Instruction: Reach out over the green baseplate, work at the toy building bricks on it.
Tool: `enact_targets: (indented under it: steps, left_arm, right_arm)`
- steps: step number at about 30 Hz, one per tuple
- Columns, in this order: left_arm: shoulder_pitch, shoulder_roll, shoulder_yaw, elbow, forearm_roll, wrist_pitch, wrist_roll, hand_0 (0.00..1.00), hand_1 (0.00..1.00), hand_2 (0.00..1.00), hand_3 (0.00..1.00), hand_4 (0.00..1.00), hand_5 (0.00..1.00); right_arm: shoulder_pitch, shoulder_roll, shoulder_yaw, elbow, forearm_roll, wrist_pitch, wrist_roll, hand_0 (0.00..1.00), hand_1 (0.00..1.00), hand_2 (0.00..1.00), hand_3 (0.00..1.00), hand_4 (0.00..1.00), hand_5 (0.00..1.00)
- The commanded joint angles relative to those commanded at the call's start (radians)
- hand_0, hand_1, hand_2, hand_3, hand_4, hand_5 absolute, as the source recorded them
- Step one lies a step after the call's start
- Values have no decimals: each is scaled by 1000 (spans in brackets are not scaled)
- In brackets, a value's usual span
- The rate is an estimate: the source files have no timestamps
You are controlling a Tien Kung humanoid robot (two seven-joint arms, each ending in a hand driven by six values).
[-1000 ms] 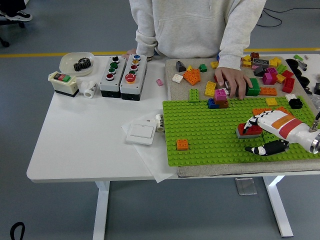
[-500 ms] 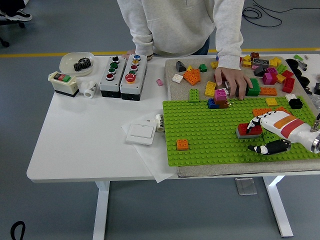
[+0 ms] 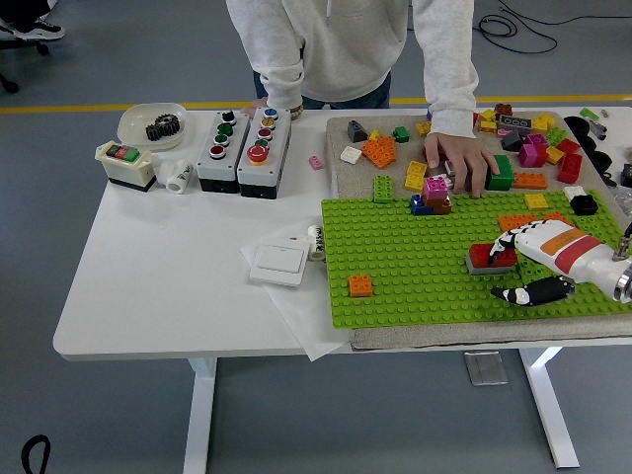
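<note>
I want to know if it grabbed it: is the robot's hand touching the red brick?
Touching. The head view shows the right hand's fingertips lying on the red brick.

Green baseplate (image 3: 415, 259) with red-on-grey (image 3: 491, 258) and orange bricks (image 3: 360, 285).

A white bench (image 3: 168, 286) on white legs (image 3: 200, 415) stands on a grey-blue floor (image 3: 99, 415). Beyond the bench's far edge a yellow line (image 3: 89, 107) crosses the floor. Black cables (image 3: 513, 20) lie on the floor past the bench's far right corner, and light is even.
</note>
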Motion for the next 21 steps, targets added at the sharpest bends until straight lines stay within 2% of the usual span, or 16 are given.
enact_targets:
  steps: [21]
  left_arm:
    - [-3, 1, 5, -1, -7, -1, 1, 776, 766, 771, 607, 683, 597]
  right_arm:
    - [4, -2, -11, 9, -15, 12, -8, 737, 697, 743, 619, 781, 516]
